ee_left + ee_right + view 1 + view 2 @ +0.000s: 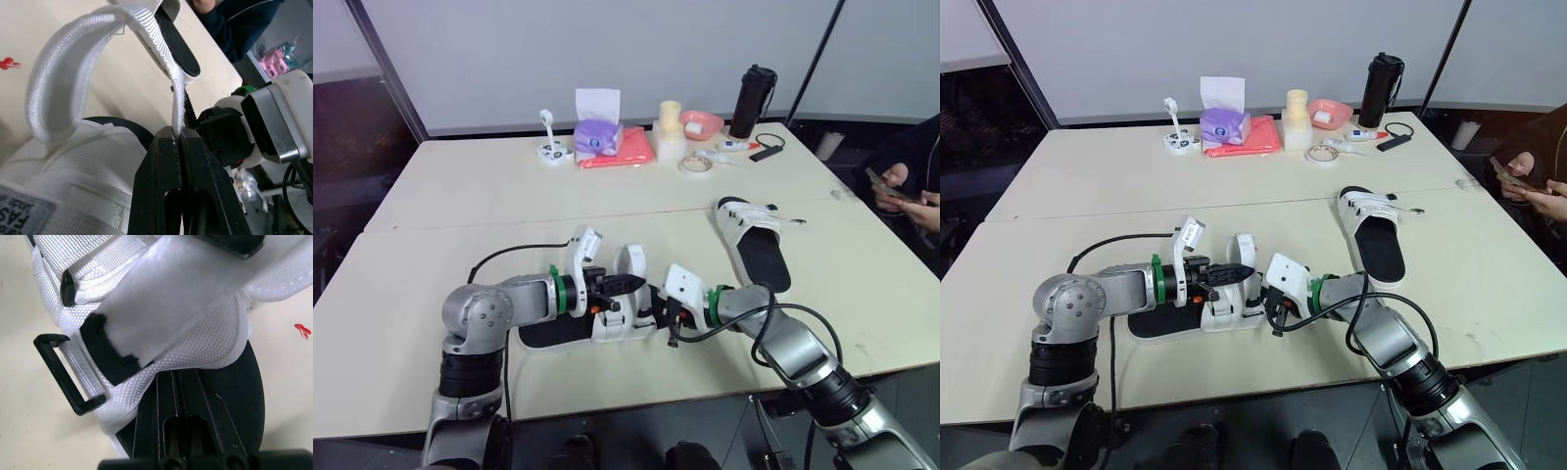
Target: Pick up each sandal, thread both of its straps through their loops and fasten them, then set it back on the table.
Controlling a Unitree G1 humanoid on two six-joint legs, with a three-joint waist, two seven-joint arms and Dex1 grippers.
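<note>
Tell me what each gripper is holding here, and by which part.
The left gripper pinches the near sandal's white strap near its free end. The right gripper is against that sandal's upper; whether it grips cannot be told.

Table [460,196] holds sandal [607,325], second sandal [759,250] (bottle [754,101] behind).

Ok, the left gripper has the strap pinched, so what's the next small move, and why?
Probably carry the strap end toward the black loop and start feeding it through. The left gripper is shut on the strap, which arches up free. The loop stands empty, and the right gripper seems to pinch the sandal by its upper, steadying it.
</note>
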